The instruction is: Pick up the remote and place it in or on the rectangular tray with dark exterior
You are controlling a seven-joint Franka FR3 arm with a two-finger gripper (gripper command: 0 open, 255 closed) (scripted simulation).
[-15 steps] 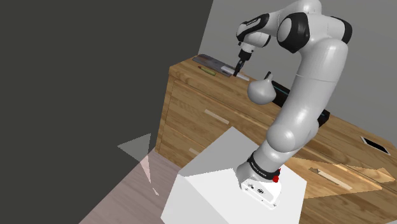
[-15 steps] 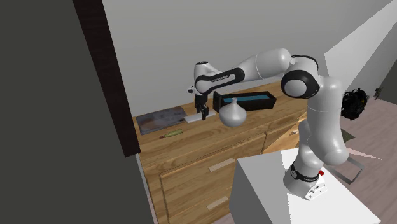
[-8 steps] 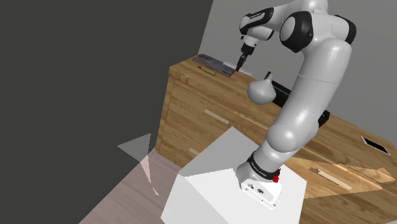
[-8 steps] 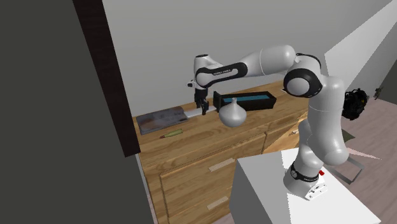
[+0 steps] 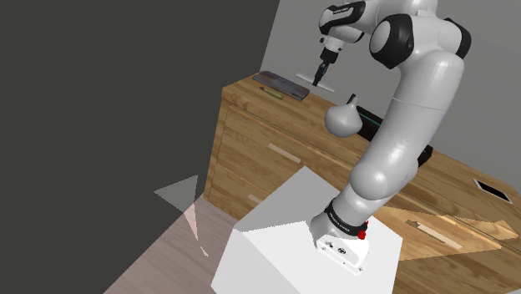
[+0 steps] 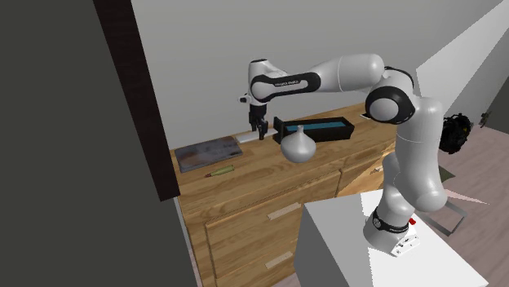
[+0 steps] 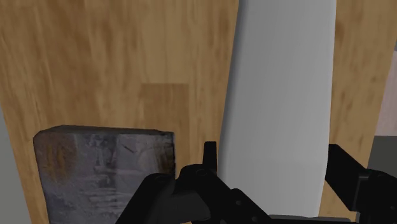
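The remote (image 7: 280,95) is a long, plain white slab, clasped between my gripper's (image 7: 273,162) two black fingers (image 7: 210,159). In the shoulder view the gripper (image 5: 321,72) hangs shut on the remote (image 5: 326,84) a little above the wooden dresser's far end. In the second exterior view the gripper (image 6: 261,133) holds the remote (image 6: 247,139) level just above the dresser top (image 6: 245,175). The dark rectangular tray (image 6: 315,129) with a blue inside lies further along the dresser, to that view's right of the gripper. In the shoulder view the arm partly hides the tray (image 5: 372,125).
A pale round vase (image 6: 297,147) stands between the gripper and the tray's near side. A grey book (image 6: 208,152) lies flat beside the gripper, with a thin green pen (image 6: 220,171) in front of it. A dark wall panel (image 6: 81,147) borders the dresser's end.
The arm has risen, lifting the white remote off the dresser top and carrying it a little away from the grey book. The fingers stay closed on it.
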